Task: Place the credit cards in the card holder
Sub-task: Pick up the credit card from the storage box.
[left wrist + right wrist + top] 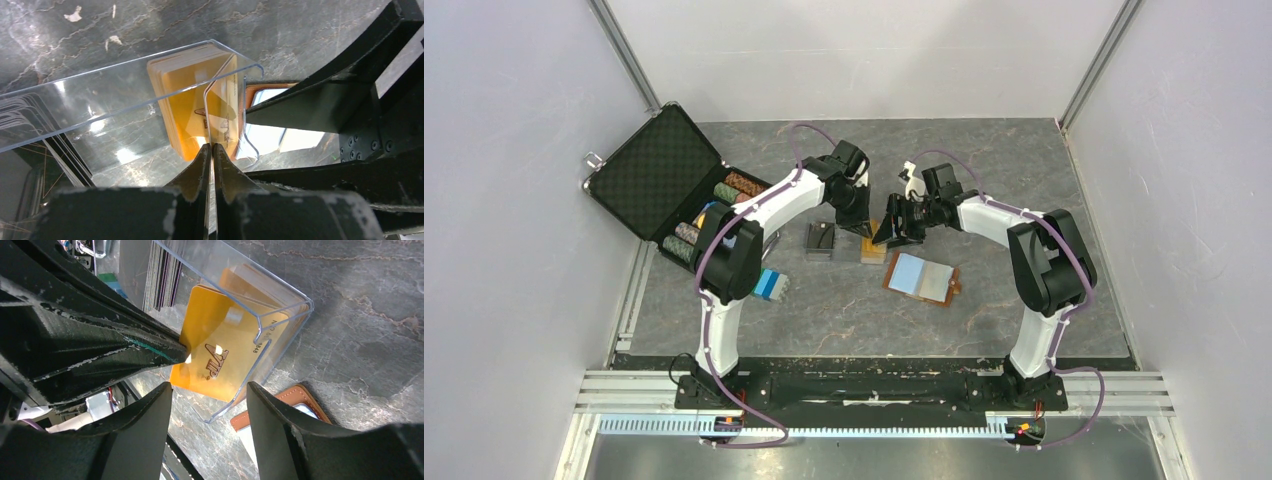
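A clear plastic box holds a stack of orange credit cards and a stack of dark ones. My left gripper is shut on the edge of one orange card, which is tilted partly out of the box. Seen from above, it is at the box's orange end. My right gripper is open and empty, just in front of that card and over the table. The tan-brown card holder lies open with its pale blue inside up, close by.
An open black foam-lined briefcase with rows of poker chips stands at the back left. A blue-green-white striped block lies beside the left arm. The dark cards sit left of the orange ones. Grey walls enclose the table.
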`<state>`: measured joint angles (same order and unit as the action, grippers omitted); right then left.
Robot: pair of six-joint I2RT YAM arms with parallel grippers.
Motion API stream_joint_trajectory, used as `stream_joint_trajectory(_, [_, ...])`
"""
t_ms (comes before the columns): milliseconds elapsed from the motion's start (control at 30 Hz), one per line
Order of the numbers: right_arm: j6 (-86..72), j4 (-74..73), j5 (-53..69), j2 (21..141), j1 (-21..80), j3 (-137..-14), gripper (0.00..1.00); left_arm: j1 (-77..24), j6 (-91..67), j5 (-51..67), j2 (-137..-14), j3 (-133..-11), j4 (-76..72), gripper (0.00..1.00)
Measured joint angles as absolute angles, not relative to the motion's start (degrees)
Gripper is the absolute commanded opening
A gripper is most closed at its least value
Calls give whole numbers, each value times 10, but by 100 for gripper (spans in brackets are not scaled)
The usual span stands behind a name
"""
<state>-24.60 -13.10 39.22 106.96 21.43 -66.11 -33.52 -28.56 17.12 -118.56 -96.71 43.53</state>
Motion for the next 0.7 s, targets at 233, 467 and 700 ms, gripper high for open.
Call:
stream_joint_trajectory(233, [-233, -142, 390, 1070, 214, -666, 51, -333, -294, 203, -1186, -967, 419, 12])
stream_joint_trajectory(467, [-225, -147, 392, 1070, 209, -669, 49, -333, -311, 236, -1189, -947, 371, 3])
stream_joint_trajectory(700, [-223, -147, 392, 1067, 201, -670, 50, -325, -316, 256, -1192, -935, 359, 2])
